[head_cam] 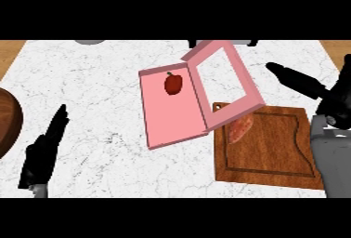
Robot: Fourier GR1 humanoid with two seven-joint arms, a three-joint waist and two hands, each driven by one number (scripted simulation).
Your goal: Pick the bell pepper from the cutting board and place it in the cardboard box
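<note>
Bell pepper (173, 84): inside pink box (161, 116), off cutting board (267, 153) lower right of box | right hand (332, 100): right of box, fingers straight, empty | left hand (44, 148): left of box, resting, empty | placement judged done.

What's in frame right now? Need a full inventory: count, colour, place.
counter: 1, white marble, fills the view
cardboard box: 1, pink, lid open, centre
bell pepper: 1, red, inside the box
cutting board: 1, brown wood, lower right, box lid overlaps its top-left corner
pinkish item: 1, on the board's left side, can't identify
round wooden thing: 1, dark brown, left edge, cut off
left hand: 1, black, open, lower left
right hand: 1, black, open, upper right
</note>
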